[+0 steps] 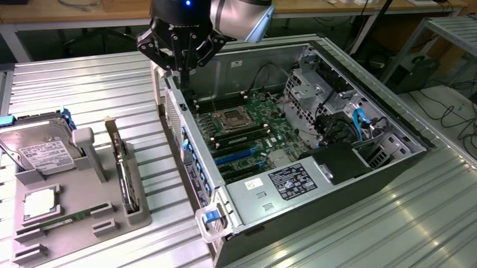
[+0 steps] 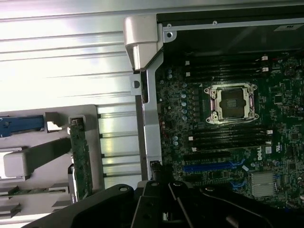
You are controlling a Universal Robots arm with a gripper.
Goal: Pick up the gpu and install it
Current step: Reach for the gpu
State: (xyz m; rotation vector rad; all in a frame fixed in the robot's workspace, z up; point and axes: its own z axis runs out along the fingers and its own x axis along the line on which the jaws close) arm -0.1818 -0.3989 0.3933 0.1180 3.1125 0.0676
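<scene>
The gpu (image 1: 124,170) stands on edge in a slot of the grey holder tray (image 1: 89,195) at the exterior view's left, a thin green card with its silver bracket end toward the back. In the wrist view the gpu (image 2: 80,161) shows as a narrow green strip beside the case wall. My gripper (image 1: 182,71) hangs above the rear corner of the open computer case (image 1: 223,195), well away from the card. Its black fingers (image 2: 159,202) come together to a point, shut, with nothing between them.
Inside the case lie the motherboard (image 1: 249,134) with its bare CPU socket (image 2: 231,102) and blue expansion slots (image 2: 209,166). The tray also holds a silver hard drive (image 1: 41,151), a CPU chip (image 1: 41,202) and a RAM stick (image 1: 67,219). Ribbed metal tabletop (image 1: 89,89) surrounds everything.
</scene>
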